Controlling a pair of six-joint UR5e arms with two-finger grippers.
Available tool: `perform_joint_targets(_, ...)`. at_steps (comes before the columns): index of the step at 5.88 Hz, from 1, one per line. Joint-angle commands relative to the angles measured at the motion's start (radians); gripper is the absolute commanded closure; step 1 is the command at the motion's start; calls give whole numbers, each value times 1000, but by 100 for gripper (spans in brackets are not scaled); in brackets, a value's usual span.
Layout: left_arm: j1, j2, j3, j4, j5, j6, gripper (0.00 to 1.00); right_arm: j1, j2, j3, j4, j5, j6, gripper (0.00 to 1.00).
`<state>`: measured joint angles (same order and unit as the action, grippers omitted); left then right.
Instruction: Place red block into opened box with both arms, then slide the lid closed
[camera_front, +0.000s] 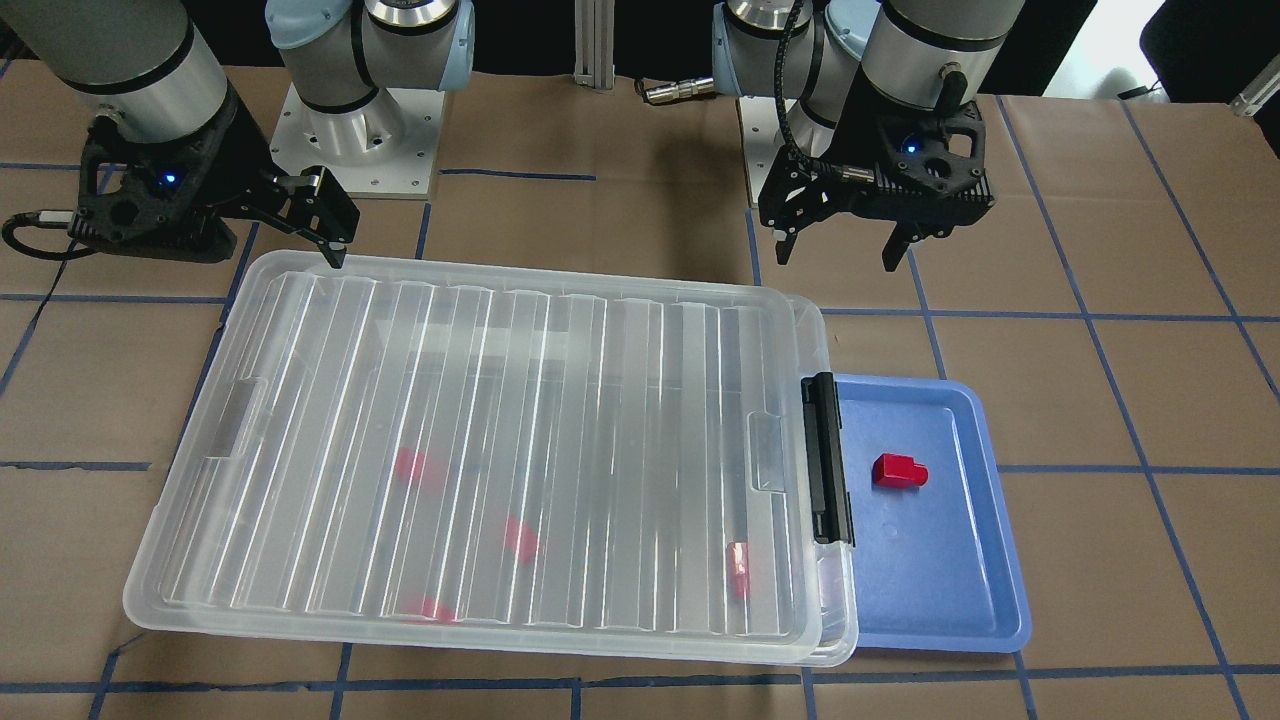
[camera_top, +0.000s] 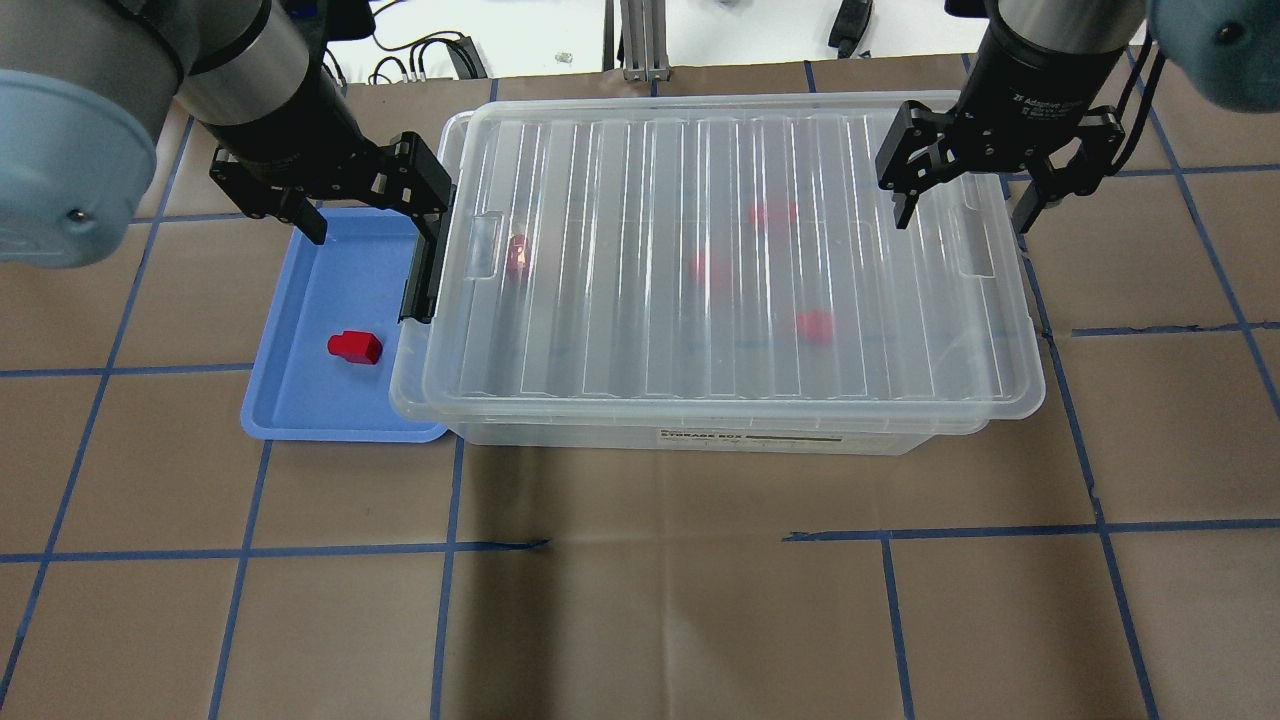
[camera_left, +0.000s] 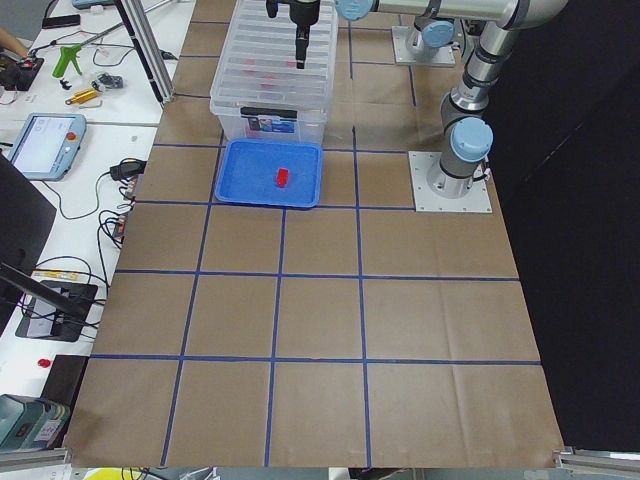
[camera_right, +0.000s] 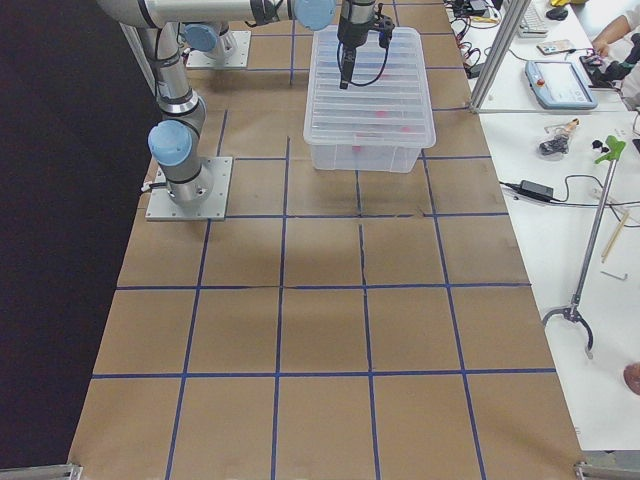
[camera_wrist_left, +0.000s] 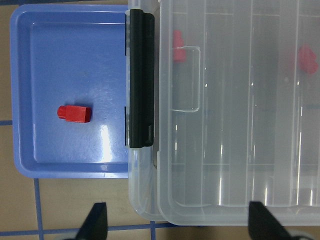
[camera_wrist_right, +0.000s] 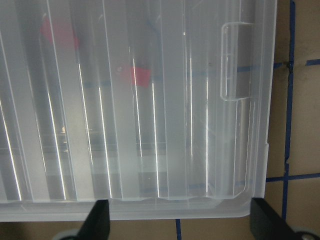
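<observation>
A red block (camera_top: 354, 347) (camera_front: 899, 472) (camera_wrist_left: 74, 113) lies in the blue tray (camera_top: 300, 405) (camera_front: 950, 600), which is tucked under the box's latch end. The clear box (camera_top: 680, 438) is almost wholly covered by its ribbed lid (camera_top: 700, 250) (camera_front: 480, 440) (camera_wrist_right: 150, 125). The lid sits shifted slightly away from the black latch bar (camera_top: 420, 285) (camera_wrist_left: 141, 80). Several red blocks show blurred through the lid. My left gripper (camera_top: 372, 215) (camera_front: 836, 255) (camera_wrist_left: 179, 225) hangs open above the tray and latch end, empty. Over the lid's opposite far corner my right gripper (camera_top: 962, 215) (camera_wrist_right: 180, 225) is open and empty.
Brown paper with a blue tape grid (camera_top: 640, 545) covers the table. Both arm bases (camera_front: 350, 150) stand behind the box. Benches with tools, cables and a teach pendant (camera_left: 45, 140) line the table side opposite the arm bases. A person's hand (camera_right: 605, 45) rests at one bench.
</observation>
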<state>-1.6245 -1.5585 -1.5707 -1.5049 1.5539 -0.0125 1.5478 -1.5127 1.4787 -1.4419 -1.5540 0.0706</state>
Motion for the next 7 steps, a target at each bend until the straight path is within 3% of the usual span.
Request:
perform_joint_targets(1,0,0,1,0,-2,5,2,-1,0,-1,1,-8,0,0)
perform_joint_targets(5,0,0,1,0,-2,11,2,-21,11,30,-12,-18,-21,0)
perform_joint_targets(7,0,0,-3,2,-2,11,2,-160,19,112,-79,-14,-143,0)
